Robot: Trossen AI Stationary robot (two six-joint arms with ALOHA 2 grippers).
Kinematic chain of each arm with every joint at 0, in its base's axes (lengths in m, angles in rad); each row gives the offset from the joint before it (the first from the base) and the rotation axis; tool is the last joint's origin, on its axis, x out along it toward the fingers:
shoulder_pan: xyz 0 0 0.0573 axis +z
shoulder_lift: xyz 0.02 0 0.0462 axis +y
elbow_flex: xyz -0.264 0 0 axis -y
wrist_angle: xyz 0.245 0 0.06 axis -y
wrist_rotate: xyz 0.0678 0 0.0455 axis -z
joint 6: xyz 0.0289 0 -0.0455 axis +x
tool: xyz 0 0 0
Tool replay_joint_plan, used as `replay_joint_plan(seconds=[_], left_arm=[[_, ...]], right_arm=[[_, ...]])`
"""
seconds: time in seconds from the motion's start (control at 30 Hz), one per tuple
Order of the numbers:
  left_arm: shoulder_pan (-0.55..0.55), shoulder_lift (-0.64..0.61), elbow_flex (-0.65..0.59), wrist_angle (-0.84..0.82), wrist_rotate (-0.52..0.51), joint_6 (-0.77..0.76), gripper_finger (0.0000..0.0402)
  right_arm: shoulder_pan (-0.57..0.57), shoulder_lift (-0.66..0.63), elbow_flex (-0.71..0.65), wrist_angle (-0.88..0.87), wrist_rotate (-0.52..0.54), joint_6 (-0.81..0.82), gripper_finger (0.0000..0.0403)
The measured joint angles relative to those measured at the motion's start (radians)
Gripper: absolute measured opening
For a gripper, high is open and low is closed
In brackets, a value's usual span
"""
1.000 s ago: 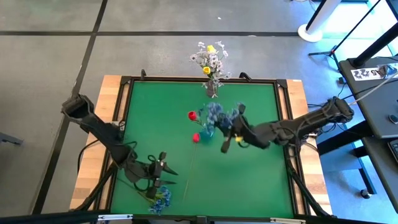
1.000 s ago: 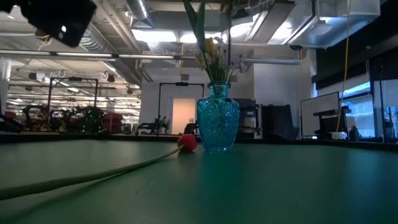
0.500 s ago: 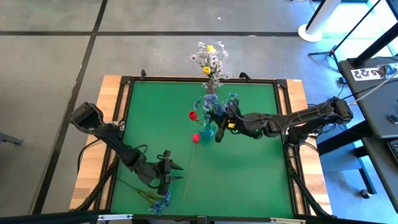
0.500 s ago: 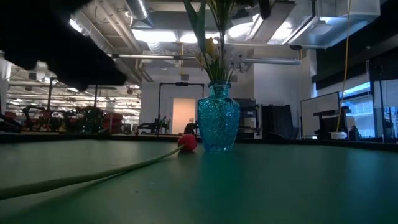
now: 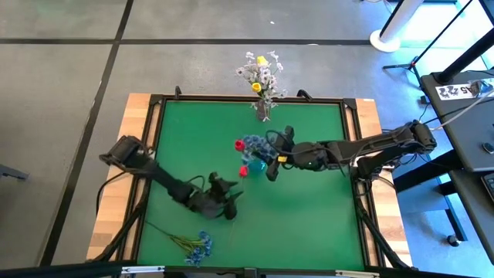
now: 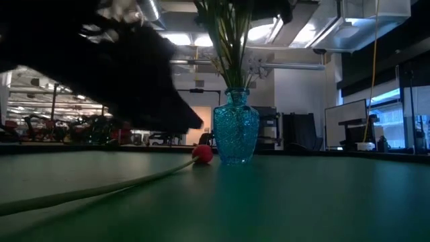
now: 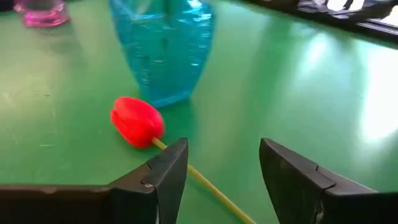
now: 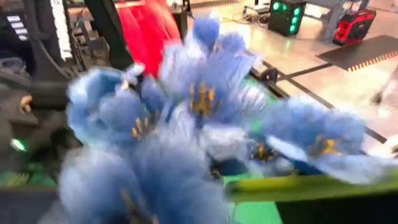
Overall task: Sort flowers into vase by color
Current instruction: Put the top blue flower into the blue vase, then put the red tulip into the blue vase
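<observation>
A red bud (image 7: 137, 121) lies on the green table (image 5: 309, 224) just beside the foot of the blue glass vase (image 7: 163, 46), its thin stem (image 7: 211, 190) trailing away from the vase toward the table's near edge. The left gripper (image 7: 221, 168) comes at the stem from the left, across its line, its two dark fingers about half open with nothing between them; the stem runs up through the gap between them, but the flower's long axis runs aslant to the way the jaws point, with the bud ahead of the fingertips and not yet touched. This arm looks the nearer one for the stem, and a grasp would likely want the fingers to close across the stem, not along it.

Above the vase, the right gripper (image 5: 275, 161) hangs at a cluster of blue blooms (image 5: 255, 145) (they fill its wrist view); its fingers are opening to let go of the stems. A second red bud (image 5: 238, 144) shows beside those blooms. Another blue spray (image 5: 199, 245) lies near the table's front left corner, and a vase of white and yellow flowers (image 5: 261, 76) stands at the far edge.
</observation>
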Motion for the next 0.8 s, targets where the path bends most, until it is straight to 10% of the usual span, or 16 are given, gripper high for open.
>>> replay_joint_plan(seconds=[0.43,0.8], left_arm=[[0.137,0.157,0.108,-0.138,0.095,-0.15,0.0164],[0.031,0.136,0.109,-0.269,0.035,-0.212,0.0011]], right_arm=[[0.165,-0.007,0.076,-0.025,0.156,-0.028,0.029],[0.358,-0.007,0.128,-0.018,0.323,-0.159,0.0291]])
